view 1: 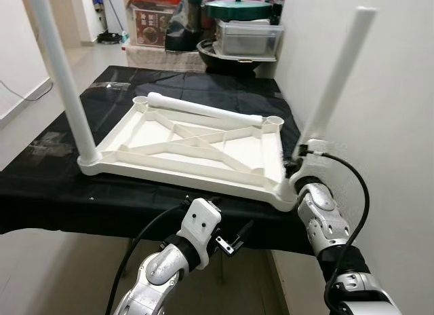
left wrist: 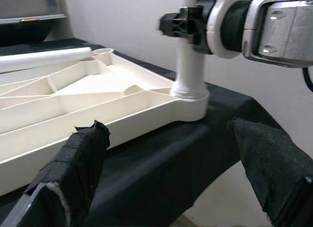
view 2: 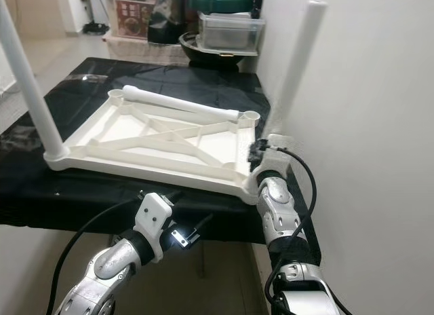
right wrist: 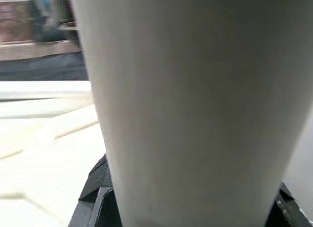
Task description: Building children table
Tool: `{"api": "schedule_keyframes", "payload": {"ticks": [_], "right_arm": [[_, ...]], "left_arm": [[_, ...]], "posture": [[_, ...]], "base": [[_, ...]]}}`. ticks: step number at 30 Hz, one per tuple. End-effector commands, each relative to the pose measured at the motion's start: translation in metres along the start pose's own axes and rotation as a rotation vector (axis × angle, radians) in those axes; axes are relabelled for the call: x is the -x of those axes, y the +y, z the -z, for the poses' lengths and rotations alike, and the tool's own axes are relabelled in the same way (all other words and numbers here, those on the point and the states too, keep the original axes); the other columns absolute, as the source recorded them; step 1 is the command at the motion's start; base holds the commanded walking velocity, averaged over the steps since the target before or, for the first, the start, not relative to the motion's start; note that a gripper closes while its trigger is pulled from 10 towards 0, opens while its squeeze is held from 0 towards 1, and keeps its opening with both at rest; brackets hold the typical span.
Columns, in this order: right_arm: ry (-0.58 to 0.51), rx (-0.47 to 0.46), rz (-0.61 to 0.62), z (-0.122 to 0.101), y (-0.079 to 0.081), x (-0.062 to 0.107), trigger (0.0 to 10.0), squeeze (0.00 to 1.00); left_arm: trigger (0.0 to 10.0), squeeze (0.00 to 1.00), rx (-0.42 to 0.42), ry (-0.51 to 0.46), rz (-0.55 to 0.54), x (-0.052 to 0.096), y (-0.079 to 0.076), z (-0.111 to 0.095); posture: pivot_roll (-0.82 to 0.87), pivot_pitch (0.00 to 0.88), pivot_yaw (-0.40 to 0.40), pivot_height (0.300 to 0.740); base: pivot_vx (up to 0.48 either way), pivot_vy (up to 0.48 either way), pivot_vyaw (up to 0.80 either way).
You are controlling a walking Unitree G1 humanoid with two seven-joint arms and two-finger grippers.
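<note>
The white children's table top lies upside down on a black-covered table. One white leg stands in its near left corner. A second leg leans outward in the near right corner socket, and my right gripper is shut around its base; that leg looms close in the right wrist view. A third leg lies loose across the far side of the top. My left gripper is open, low in front of the table's near edge, with nothing between its fingers.
A white wall runs close along the right side. Behind the table stand a clear lidded box, a green lid and an orange-topped box. Bare floor lies to the left. Both far corner sockets are unfilled.
</note>
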State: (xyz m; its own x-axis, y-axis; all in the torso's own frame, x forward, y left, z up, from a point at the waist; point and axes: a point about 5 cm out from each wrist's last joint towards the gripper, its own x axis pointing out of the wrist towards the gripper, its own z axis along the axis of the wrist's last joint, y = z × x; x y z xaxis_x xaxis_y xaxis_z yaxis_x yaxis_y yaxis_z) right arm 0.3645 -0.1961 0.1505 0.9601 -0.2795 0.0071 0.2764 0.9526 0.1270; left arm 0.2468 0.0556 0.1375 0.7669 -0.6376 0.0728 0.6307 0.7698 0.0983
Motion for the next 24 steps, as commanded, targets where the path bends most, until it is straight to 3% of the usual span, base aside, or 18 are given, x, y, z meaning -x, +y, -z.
{"api": "schedule_keyframes", "payload": {"ticks": [1,7,8,9,10,11,18,19,20,24], "right_arm": [[0.064,-0.04,0.173,0.017,-0.015,0.004,0.0,0.0],[0.069,-0.053,0.244,0.02,-0.011,0.007,0.0,0.0],[0.063,-0.053,0.229,0.021,-0.007,0.008,9.0,0.0],[0.057,-0.059,0.207,0.021,-0.003,0.009,10.0,0.0],[0.053,-0.063,0.191,0.021,0.0,0.009,10.0,0.0],[0.037,-0.077,0.143,0.019,0.006,0.009,10.0,1.0],[-0.021,-0.119,0.048,0.01,0.014,0.007,10.0,1.0],[-0.051,-0.169,-0.1,0.001,0.014,0.005,10.0,0.0],[-0.051,-0.169,-0.1,0.001,0.014,0.005,10.0,0.0],[-0.035,-0.163,-0.39,-0.004,0.014,0.007,10.0,0.0]], "left_arm": [[10.0,0.0,0.006,0.01,0.006,-0.001,-0.001,0.002],[10.0,0.0,0.007,0.01,0.007,-0.001,-0.002,0.002],[10.0,0.0,0.008,0.01,0.007,-0.001,-0.002,0.002],[10.0,0.0,0.008,0.01,0.007,-0.001,-0.002,0.002],[10.0,0.0,0.008,0.01,0.007,-0.001,-0.002,0.002],[10.0,0.0,0.008,0.011,0.007,-0.001,-0.002,0.002],[10.0,0.0,0.008,0.011,0.008,-0.001,-0.002,0.002],[10.0,0.0,0.007,0.011,0.009,-0.001,-0.002,0.002],[10.0,0.0,0.007,0.011,0.009,-0.001,-0.002,0.002],[10.0,0.0,0.006,0.012,0.011,-0.001,-0.002,0.002]], "posture": [[0.18,0.0,-0.105,0.74],[0.18,0.0,-0.104,0.74],[0.18,0.0,-0.105,0.74],[0.18,0.0,-0.105,0.74],[0.18,0.0,-0.105,0.74],[0.18,0.0,-0.105,0.74],[0.17,0.0,-0.104,0.74],[0.17,0.0,-0.104,0.74],[0.17,0.0,-0.104,0.74],[0.18,0.0,-0.103,0.74]], "base": [[0.0,0.0,0.0],[0.0,0.0,0.0],[0.0,0.0,0.0],[0.0,0.0,0.0],[0.0,0.0,0.0],[0.0,0.0,0.0],[0.0,0.0,0.0],[0.0,0.0,0.0],[0.0,0.0,0.0],[0.0,0.0,0.0]]}}
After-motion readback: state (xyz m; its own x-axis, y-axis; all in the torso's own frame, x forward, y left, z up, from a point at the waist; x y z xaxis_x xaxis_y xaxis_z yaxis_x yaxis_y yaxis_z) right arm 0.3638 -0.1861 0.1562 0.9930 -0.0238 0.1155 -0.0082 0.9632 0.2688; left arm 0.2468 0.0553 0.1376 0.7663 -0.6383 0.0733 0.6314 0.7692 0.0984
